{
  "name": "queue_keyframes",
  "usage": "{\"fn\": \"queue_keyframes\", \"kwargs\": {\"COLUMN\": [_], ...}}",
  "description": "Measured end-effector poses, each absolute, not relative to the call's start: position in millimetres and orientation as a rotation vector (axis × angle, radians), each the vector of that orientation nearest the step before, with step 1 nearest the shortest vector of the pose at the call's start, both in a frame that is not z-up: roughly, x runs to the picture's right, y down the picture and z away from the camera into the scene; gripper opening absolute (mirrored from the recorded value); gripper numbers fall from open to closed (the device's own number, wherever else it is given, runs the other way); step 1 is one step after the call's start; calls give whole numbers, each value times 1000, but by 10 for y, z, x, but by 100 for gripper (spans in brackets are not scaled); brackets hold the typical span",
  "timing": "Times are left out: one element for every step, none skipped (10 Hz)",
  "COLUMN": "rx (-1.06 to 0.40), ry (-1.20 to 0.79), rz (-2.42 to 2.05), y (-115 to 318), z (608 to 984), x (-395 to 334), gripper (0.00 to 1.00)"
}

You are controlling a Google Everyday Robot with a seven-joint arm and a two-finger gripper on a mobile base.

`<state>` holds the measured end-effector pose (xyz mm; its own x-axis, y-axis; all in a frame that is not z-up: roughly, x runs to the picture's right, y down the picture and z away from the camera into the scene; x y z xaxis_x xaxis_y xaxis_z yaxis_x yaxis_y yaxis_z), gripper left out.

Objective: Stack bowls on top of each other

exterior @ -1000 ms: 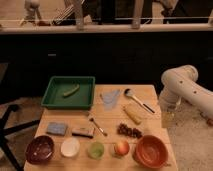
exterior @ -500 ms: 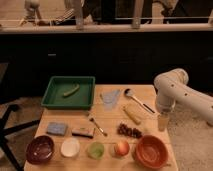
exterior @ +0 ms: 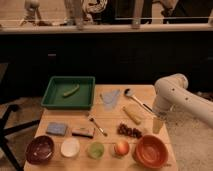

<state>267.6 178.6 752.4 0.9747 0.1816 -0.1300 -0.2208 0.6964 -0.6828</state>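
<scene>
The large orange-red bowl (exterior: 150, 151) sits at the table's front right corner. The smaller dark maroon bowl (exterior: 40, 149) sits at the front left corner. Both are upright, empty and far apart, with three small items between them. My gripper (exterior: 158, 125) hangs down from the white arm (exterior: 172, 92) at the table's right edge, just behind and above the orange-red bowl. It holds nothing that I can see.
Between the bowls stand a white cup (exterior: 70, 147), a green cup (exterior: 95, 149) and an apple (exterior: 121, 148). Grapes (exterior: 130, 131), a yellow item (exterior: 132, 114), a ladle (exterior: 135, 97), a blue cloth (exterior: 111, 98), a fork (exterior: 97, 126), a sponge (exterior: 56, 128) and a green tray (exterior: 57, 100) lie behind.
The arm has swung left and down from the right side, bringing the gripper over the table's right edge near the orange-red bowl. The objects on the table have not moved.
</scene>
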Motion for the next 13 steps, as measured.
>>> {"fn": "queue_keyframes", "kwargs": {"rx": [-778, -782, -798, -815, -832, -846, -861, -874, -886, -897, -909, -922, -929], "ry": [28, 14, 8, 5, 4, 6, 11, 14, 13, 10, 8, 2, -7], "rz": [210, 201, 195, 185, 167, 159, 152, 146, 141, 137, 137, 139, 142], "y": [1857, 1877, 1936, 2013, 2062, 2112, 2172, 2217, 2260, 2294, 2336, 2384, 2418], "z": [7611, 7651, 7676, 7727, 7771, 7789, 7804, 7812, 7822, 7827, 7824, 7823, 7831], "x": [2604, 2565, 2569, 2566, 2535, 2534, 2557, 2569, 2569, 2564, 2585, 2607, 2624], "gripper": [80, 80, 80, 80, 80, 80, 80, 80, 80, 80, 80, 80, 80]}}
